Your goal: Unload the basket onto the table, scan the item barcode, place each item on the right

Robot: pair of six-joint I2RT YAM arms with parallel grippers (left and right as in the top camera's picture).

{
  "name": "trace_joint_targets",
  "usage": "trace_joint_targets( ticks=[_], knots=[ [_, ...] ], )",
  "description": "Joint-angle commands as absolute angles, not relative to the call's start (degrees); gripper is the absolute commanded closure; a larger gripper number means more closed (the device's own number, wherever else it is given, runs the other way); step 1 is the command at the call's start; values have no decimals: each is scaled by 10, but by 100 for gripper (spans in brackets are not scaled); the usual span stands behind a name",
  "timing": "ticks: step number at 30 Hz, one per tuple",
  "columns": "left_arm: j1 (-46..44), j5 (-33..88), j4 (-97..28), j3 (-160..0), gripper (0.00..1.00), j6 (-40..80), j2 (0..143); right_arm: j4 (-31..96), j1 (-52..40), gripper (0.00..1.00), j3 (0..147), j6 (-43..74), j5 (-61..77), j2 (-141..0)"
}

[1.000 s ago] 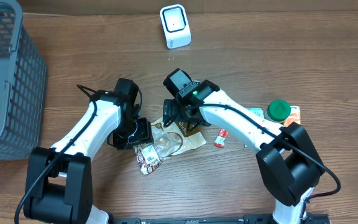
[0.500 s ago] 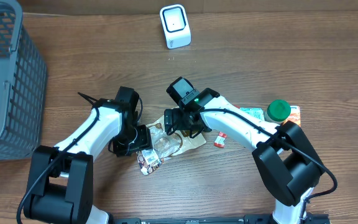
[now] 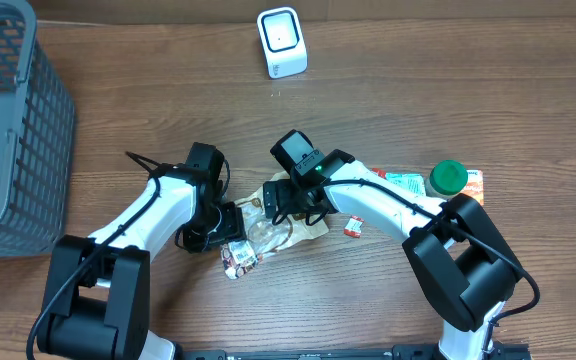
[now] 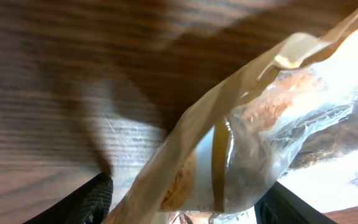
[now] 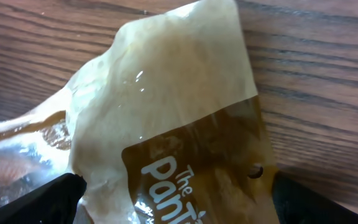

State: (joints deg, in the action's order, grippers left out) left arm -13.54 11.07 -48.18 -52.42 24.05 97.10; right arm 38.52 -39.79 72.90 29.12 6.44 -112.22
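Snack bag [image 3: 271,235] runs left to right: left tool [image 3: 234,227] straddles its left end, grip unclear; right tool [image 3: 290,207] spread wide over the right end

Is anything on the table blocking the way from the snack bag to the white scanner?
Nothing visible does: only bare table lies between the snack bag and the white scanner. The right arm's wrist hangs over that stretch.

Right end effector [image 3: 291,203] now lower over snack bag [image 3: 268,233]
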Motion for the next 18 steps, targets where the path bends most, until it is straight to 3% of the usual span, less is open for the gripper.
trace_joint_targets(
  ticks=[1,18],
  knots=[
    [-139,49,-463,-510,35,249,972,383,-399,0,721,280,119,-1113],
    [-139,49,-432,-510,36,249,972,369,-402,3,719,363,184,-1113]
  ],
)
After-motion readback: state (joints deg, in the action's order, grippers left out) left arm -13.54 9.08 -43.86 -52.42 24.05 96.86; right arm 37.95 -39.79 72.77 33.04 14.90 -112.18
